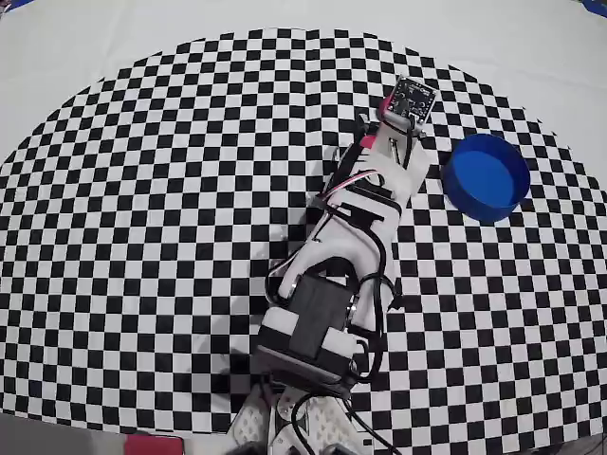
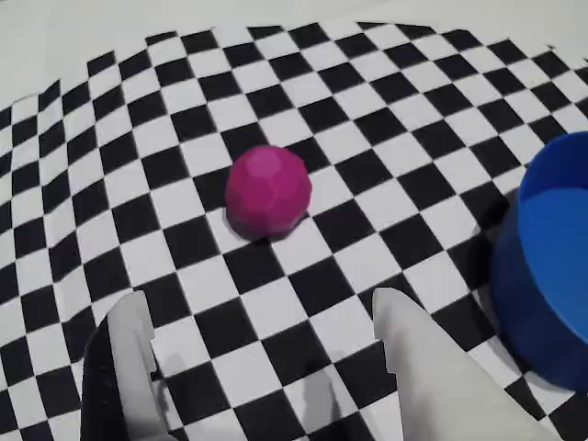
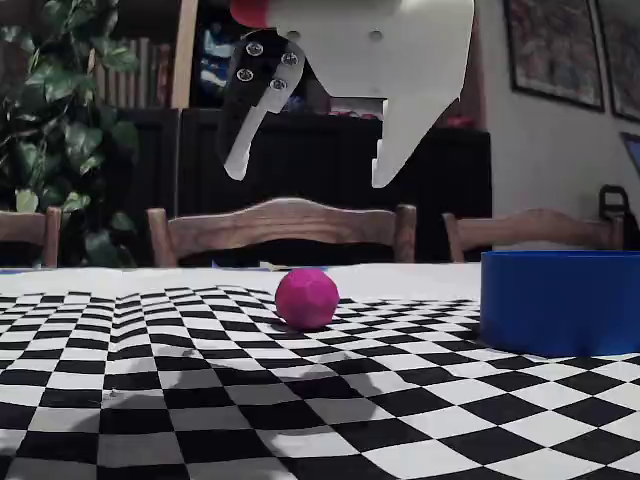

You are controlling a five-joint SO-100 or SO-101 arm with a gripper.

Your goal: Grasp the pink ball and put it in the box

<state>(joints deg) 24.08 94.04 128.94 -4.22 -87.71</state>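
The pink ball (image 2: 268,191) lies on the checkered cloth, also seen in the fixed view (image 3: 307,297). My gripper (image 2: 265,299) is open and empty. Its two white fingers stand wide apart, short of the ball in the wrist view. In the fixed view the gripper (image 3: 308,178) hangs well above the ball, not touching it. The blue round box (image 1: 487,177) stands to the right of the ball, and also shows in the wrist view (image 2: 551,266) and the fixed view (image 3: 560,300). In the overhead view the arm (image 1: 351,237) covers most of the ball.
A black-and-white checkered cloth (image 1: 171,190) covers the table. Wooden chairs (image 3: 280,230) stand behind the far table edge in the fixed view.
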